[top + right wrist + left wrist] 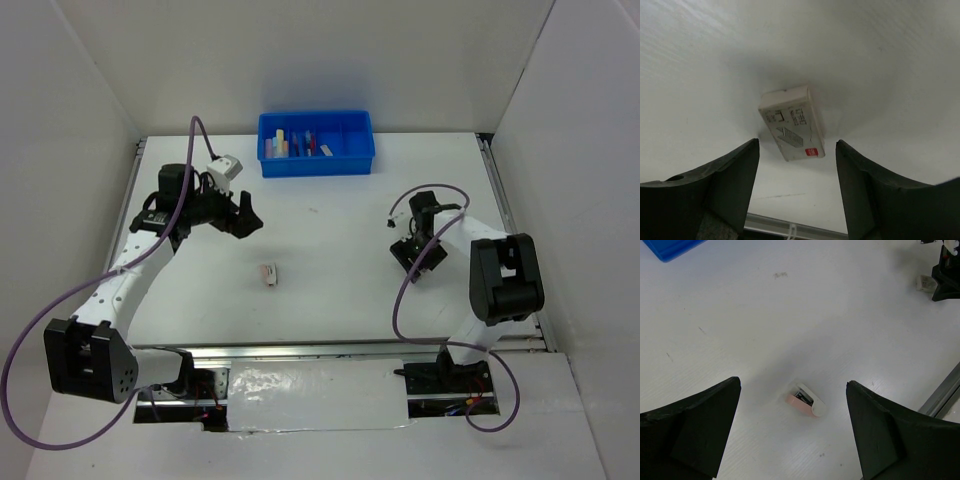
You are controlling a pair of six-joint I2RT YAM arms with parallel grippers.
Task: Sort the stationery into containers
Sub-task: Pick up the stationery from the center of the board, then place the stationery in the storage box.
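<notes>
Stationery sorting on a white desk walled in by white panels: two white-and-black robot arms rise from the near edge, the left arm reaching inward over the left half of the desk, the right arm folded over the right half, each trailing a purple cable. A blue plastic rectangular tray with four side-by-side compartments sits at the middle of the far edge. Thin red and blue pens and pale yellow bars lie in its left-hand compartments, though which piece lies in which slot is too small to tell. The left gripper hangs above the desk with its black jaws spread wide and nothing between them. Its wrist view looks down on a small pink-and-white rounded item lying flat near the desk's centre, well apart from the tray. The right gripper points down over the right half, jaws parted either side of a white printed box of staples with a small red mark. The box of staples lies on the desk between the fingers, unclamped, a sliver of desk showing on each side.
</notes>
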